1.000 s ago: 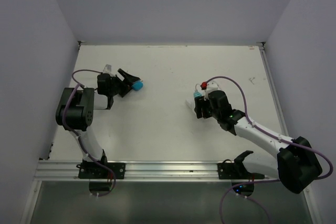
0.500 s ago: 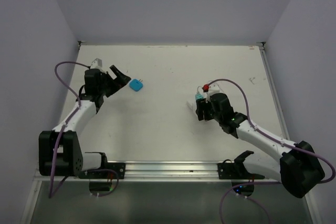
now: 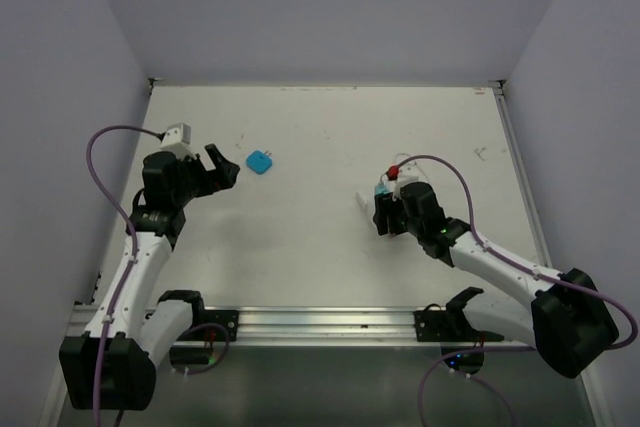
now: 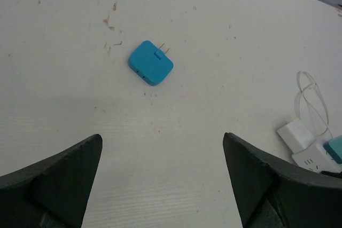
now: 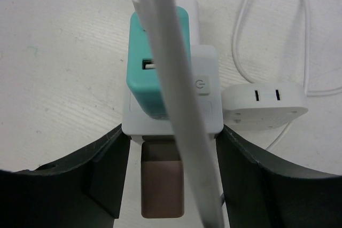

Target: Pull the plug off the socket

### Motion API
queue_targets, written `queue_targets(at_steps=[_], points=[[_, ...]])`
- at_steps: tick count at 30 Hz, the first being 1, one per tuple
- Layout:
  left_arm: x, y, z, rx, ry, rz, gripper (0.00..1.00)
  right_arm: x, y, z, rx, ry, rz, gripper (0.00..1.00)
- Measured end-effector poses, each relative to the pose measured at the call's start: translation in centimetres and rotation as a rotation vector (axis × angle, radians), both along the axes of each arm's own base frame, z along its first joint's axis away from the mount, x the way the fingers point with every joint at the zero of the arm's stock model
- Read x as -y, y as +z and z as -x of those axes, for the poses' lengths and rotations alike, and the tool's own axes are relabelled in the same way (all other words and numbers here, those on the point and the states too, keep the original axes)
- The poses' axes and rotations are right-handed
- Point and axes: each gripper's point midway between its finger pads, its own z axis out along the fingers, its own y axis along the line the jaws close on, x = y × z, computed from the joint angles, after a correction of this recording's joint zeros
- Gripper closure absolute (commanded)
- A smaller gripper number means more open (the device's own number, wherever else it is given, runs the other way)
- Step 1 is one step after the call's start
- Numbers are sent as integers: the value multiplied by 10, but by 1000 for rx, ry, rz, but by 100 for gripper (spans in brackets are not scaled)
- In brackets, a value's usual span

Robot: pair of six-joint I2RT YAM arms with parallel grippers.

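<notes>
Right gripper (image 5: 172, 137), jaws pressed on both sides of the white socket (image 5: 210, 111), holds it at 3 o'clock on the surface (image 3: 320, 247). One teal plug (image 5: 149, 78) sits in its face. Left gripper (image 4: 162, 138) hangs with jaws apart and empty. A second, blue plug (image 4: 151, 67) lies loose at 10 o'clock. Everything looks like light, rigid, smooth plastic: brace the socket, pinch the seated plug's flat sides, pull straight. Count: one socket, three coloured plugs, one oblong white adapter (image 5: 264, 105).
</notes>
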Motion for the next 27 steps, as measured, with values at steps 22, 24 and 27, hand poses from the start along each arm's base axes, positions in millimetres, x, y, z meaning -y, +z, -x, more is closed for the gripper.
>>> queue_targets(at_steps=[22, 24, 27], points=[[2, -40, 11, -86, -32, -20, 2, -9, 36, 1, 7, -22, -93, 1], [3, -40, 12, -86, -36, -19, 2, -11, 46, 0, 14, -23, -110, 1], [3, -40, 12, -87, -42, -19, 2, -12, 61, -1, 31, -27, -128, 1]])
